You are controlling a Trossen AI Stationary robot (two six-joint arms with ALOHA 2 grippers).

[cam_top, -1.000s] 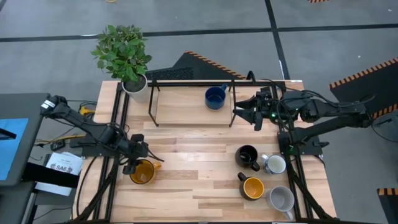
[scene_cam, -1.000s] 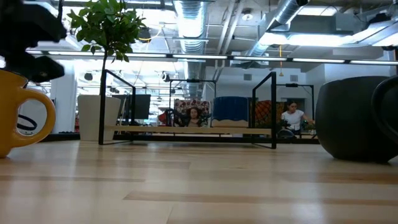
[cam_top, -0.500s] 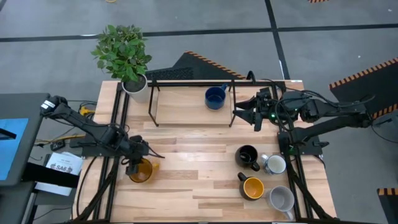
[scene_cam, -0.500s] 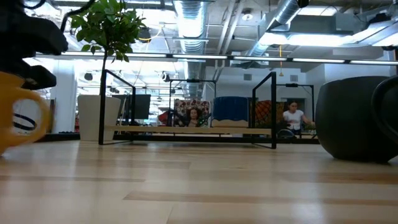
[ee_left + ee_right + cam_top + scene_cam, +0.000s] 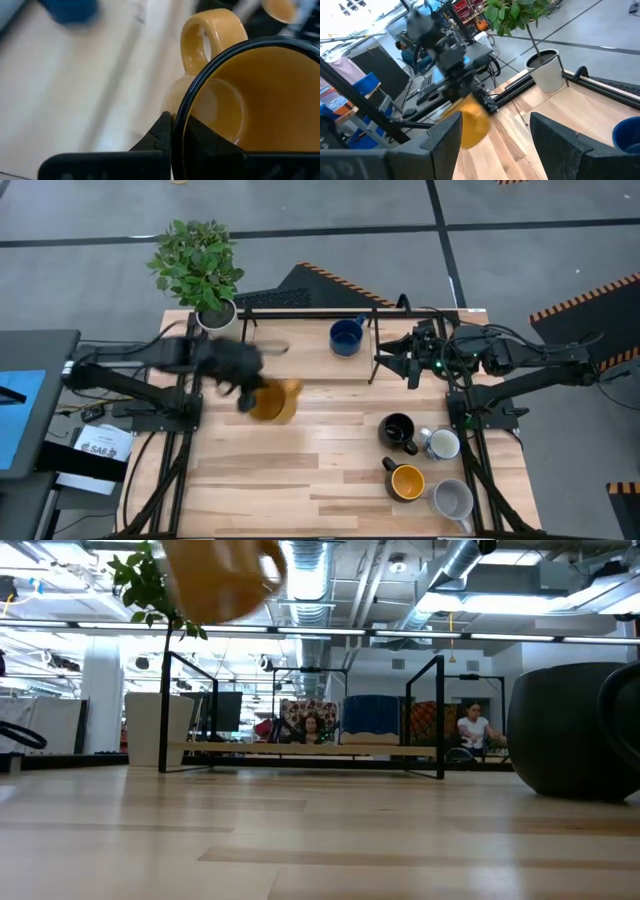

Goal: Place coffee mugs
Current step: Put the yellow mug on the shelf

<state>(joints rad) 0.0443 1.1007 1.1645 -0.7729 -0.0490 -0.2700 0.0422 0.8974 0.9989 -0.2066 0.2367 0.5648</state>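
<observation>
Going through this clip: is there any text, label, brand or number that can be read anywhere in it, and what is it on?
"SA6", roughly: on a white label lying beside the table's left edge, high view; the finer print under it is too small to read.
Nothing readable on the yellow-orange mug held by the left hand, or on the other mugs.

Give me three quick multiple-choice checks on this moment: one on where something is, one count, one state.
1. Where is the dark blue mug?
A. on the raised shelf
B. beside the black mug
C. in the right gripper

2. How many mugs stand grouped at the table's right front?
A. two
B. four
C. six

3. What is the left gripper doing?
A. resting open on the table
B. carrying a yellow mug in the air
C. holding the plant pot

Answers:
1 A, it sits on the shelf.
2 B, black, white, yellow and grey.
3 B, the low view shows the mug off the table.
</observation>
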